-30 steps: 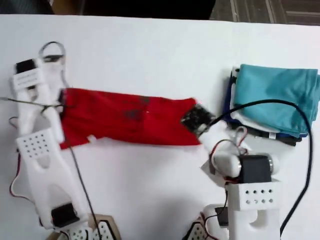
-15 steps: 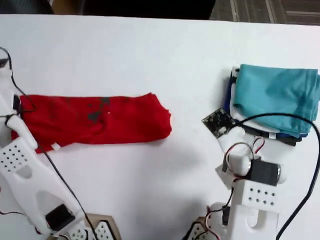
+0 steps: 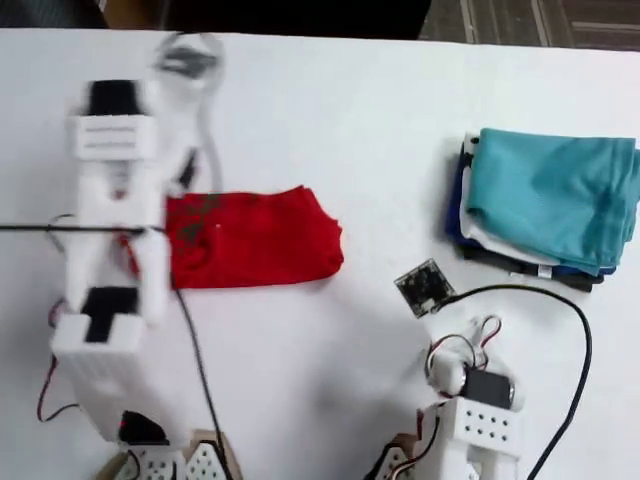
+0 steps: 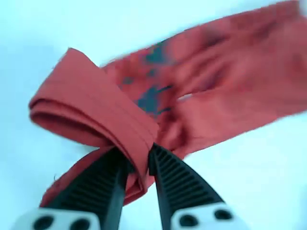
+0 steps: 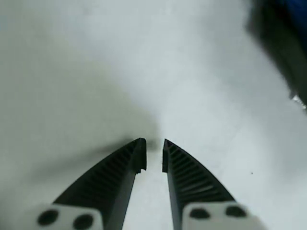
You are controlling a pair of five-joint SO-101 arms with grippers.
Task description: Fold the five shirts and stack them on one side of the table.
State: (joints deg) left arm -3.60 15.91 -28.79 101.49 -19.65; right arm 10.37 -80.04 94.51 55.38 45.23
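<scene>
table [image 3: 330,120]: white top, evenly lit | beyond far edge: dark strip [image 3: 300,15] | far-right corner: grey planked surface [image 3: 540,20]

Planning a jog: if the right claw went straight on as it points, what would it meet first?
Probably the bare table; the right claw aims at it, with the shirt stack off to one side.

The left arm [image 3: 110,200] stretches out from the near edge of the bench [image 3: 330,100], its hand [image 4: 137,155] pinched tight on a fold of the red shirt [image 4: 201,86]. The right arm [image 3: 468,395] sits folded low by its base. Its hand [image 5: 153,152] points down at the bench, fingers a narrow gap apart and empty.
</scene>
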